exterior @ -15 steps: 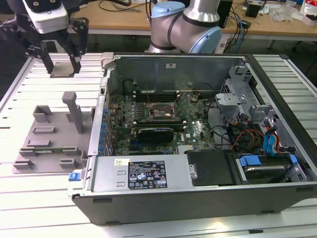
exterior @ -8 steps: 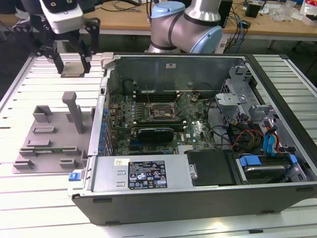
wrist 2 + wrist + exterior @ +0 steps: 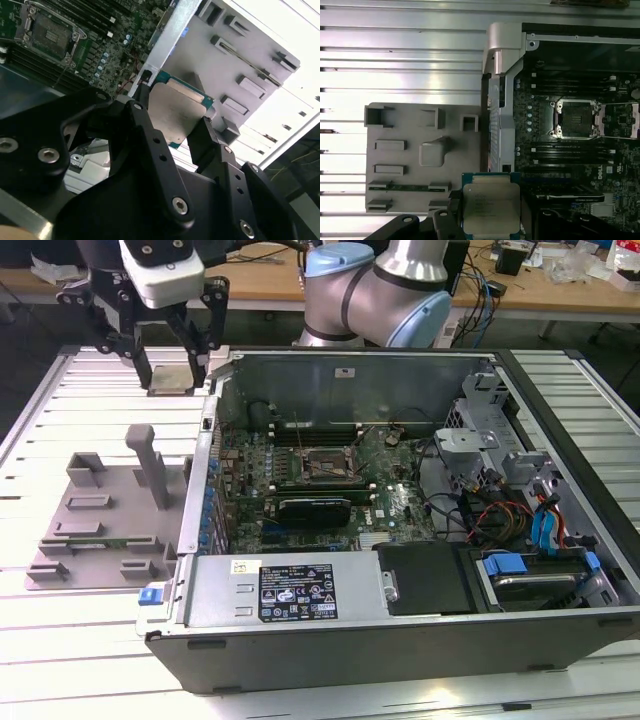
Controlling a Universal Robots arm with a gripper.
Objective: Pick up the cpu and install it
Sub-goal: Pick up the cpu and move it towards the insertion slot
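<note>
The cpu (image 3: pixel 172 379) is a flat silvery square chip with a pale green border. It hangs in the air over the slatted table, just outside the open computer case (image 3: pixel 400 630) on the exterior view's left. My gripper (image 3: pixel 171 373) is shut on it, one black finger on each of two opposite edges. Both wrist views show the cpu (image 3: pixel 175 112) (image 3: pixel 490 207) clamped between the fingers (image 3: pixel 145 115). The open motherboard socket (image 3: pixel 325 468) (image 3: pixel 576 119) (image 3: pixel 49 35) lies inside the case, apart from the chip.
A grey holder plate (image 3: pixel 100 510) (image 3: pixel 410 160) with raised blocks and a tall post lies on the table below the gripper. The case's metal wall (image 3: pixel 205 455) stands between plate and motherboard. Cables and drive bays (image 3: pixel 520 510) fill the case's right side.
</note>
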